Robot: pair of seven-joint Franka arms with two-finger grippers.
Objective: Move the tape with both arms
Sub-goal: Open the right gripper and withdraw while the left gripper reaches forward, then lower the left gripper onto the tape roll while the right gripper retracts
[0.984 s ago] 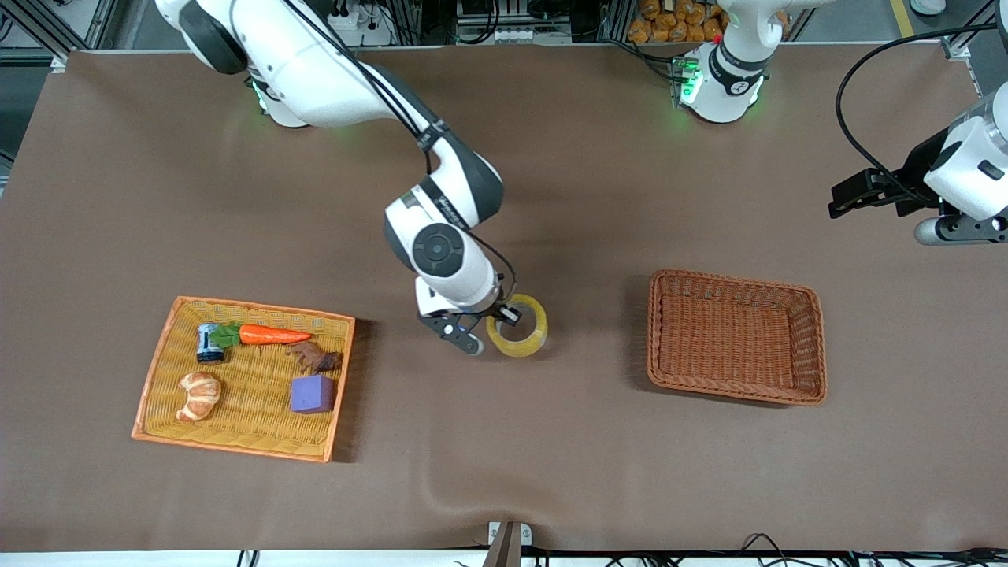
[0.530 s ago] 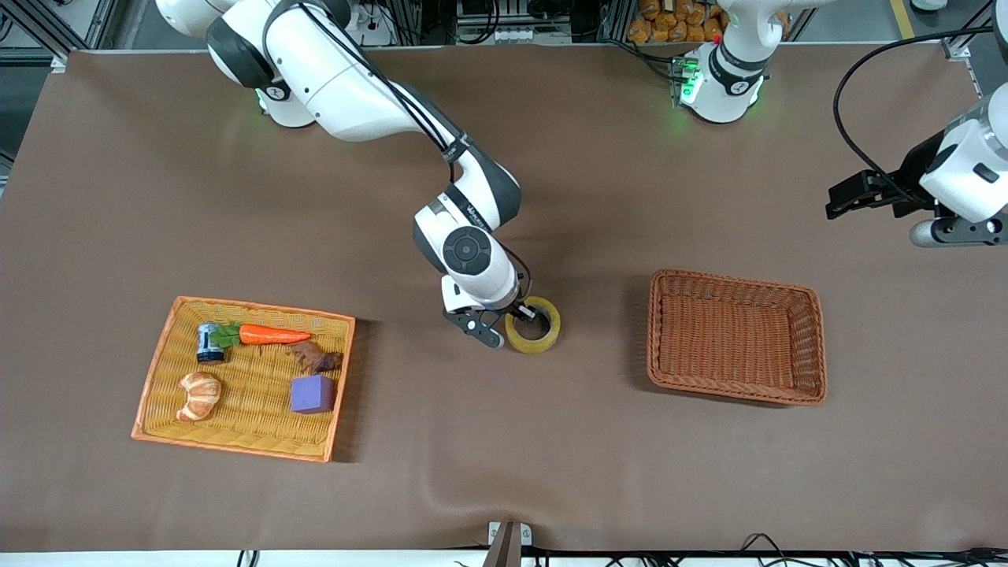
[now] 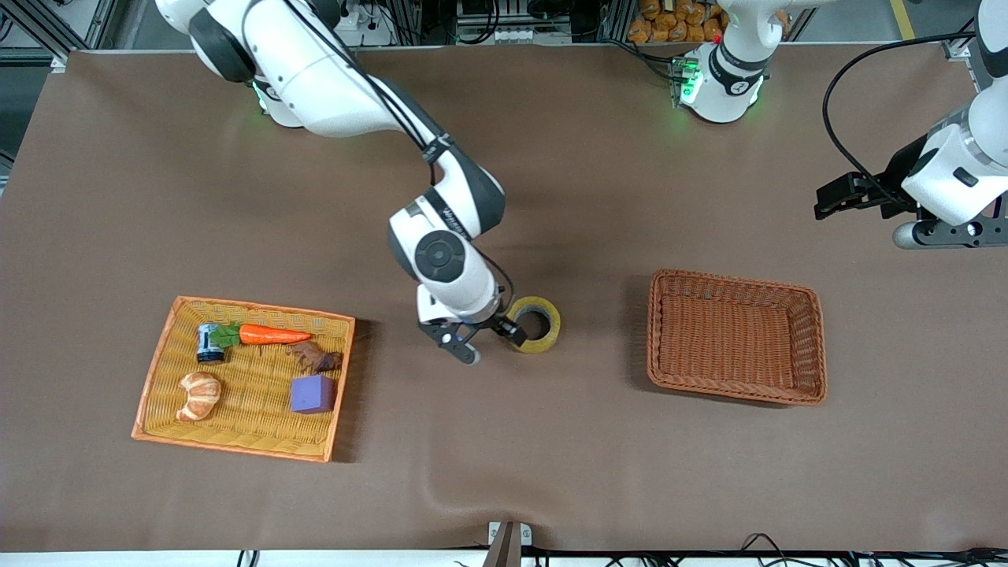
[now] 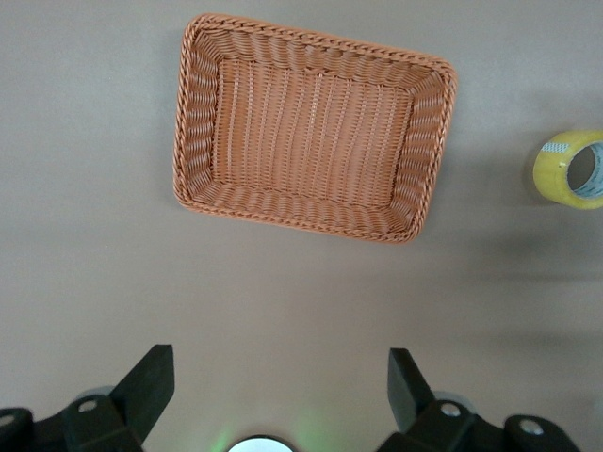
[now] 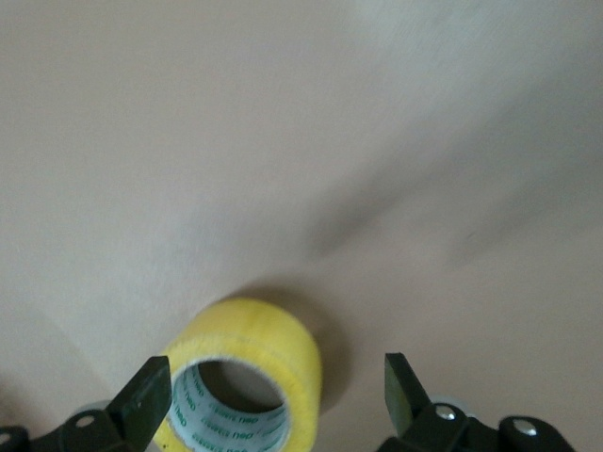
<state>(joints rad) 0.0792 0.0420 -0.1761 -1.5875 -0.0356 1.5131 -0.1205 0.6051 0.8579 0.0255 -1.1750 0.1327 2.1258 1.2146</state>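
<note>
Two arms share this job, and at this moment only the right one is at the tape. The tape (image 3: 535, 324) lies flat on the brown table (image 3: 504, 457), between the yellow tray (image 3: 157, 394) with toy food and the empty brown wicker basket (image 3: 736, 337). The right gripper (image 3: 478, 340) is low beside the roll, at the side toward the tray, and its jaws are released; they hold nothing. In the right wrist view the roll (image 5: 247, 377) shows between the two dark fingers (image 5: 141, 400) but it looks free, not pinched.

The left gripper (image 4: 280, 381) hangs high over the left arm's end of the table, with jaws spread wide and empty; in its wrist view the basket (image 4: 311, 127) and the tape (image 4: 571, 169) are both visible far below.

My judgement: the tape now waits for the left arm. To do this well, the right gripper should rise clear without touching the roll, because a light ring like this can slide easily. The left gripper should come down with one finger inside the core and one outside the wall.
</note>
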